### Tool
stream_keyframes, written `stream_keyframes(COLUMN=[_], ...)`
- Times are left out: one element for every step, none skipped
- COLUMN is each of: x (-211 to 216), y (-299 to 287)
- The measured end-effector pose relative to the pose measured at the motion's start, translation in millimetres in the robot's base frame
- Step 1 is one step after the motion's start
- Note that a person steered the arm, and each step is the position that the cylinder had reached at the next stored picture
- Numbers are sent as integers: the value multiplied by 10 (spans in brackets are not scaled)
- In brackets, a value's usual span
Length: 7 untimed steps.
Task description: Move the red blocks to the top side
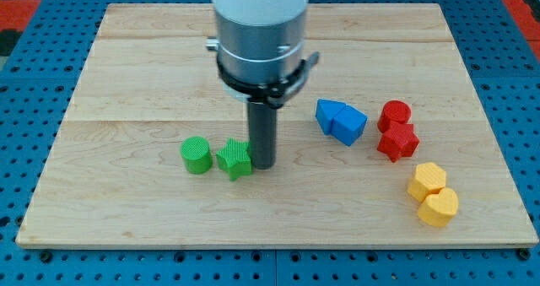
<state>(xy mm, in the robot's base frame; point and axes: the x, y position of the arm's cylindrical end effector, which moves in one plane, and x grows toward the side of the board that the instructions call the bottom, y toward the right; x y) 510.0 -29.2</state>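
Two red blocks sit at the view's right: a red cylinder (394,115) and, touching it just below, a red star-shaped block (398,141). My tip (263,165) rests on the board at the middle, far to the left of the red blocks. It stands right beside a green star-shaped block (234,159), on that block's right edge. A green cylinder (196,155) lies just left of the green star.
Two blue blocks (341,121) lie touching each other left of the red ones. A yellow hexagonal block (427,181) and a yellow heart-shaped block (439,207) sit at the lower right. The wooden board (135,67) lies on a blue pegboard.
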Motion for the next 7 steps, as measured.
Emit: stream_keyframes(x=[0, 5, -14, 20, 20, 20, 29], y=[-320, 210, 775, 982, 852, 764, 738])
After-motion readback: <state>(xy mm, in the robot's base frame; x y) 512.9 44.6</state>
